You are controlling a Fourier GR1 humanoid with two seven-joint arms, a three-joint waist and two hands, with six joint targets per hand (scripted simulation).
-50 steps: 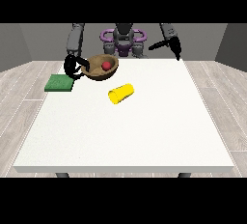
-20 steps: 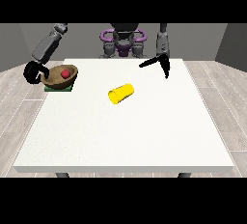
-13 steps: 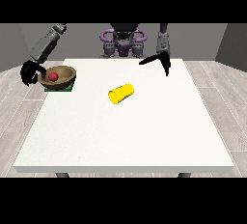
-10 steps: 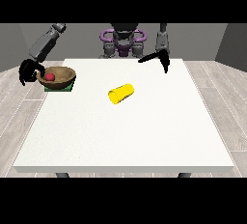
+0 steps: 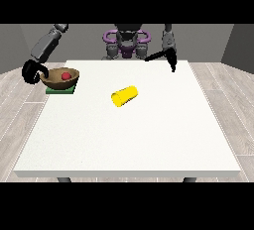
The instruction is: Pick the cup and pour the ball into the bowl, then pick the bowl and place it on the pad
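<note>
Held just above the green pad [image 5: 60, 89] at the desk's [image 5: 129, 140] far corner, view's left, a brown bowl [image 5: 60, 78] holds the red ball [image 5: 64, 75].

The yellow cup [image 5: 124, 96] lies tipped on its side near mid-desk, well apart from the bowl. With pouring apparently done, lowering the bowl onto the pad looks to be the step in hand: the robot hand at the view's left [image 5: 31, 72] clamps the bowl's rim, and its next move after that would be to draw clear without dragging the bowl. The robot hand at the view's right [image 5: 168, 58] hovers over the far edge, fingers apart, holding nothing. No writing is readable.
</note>
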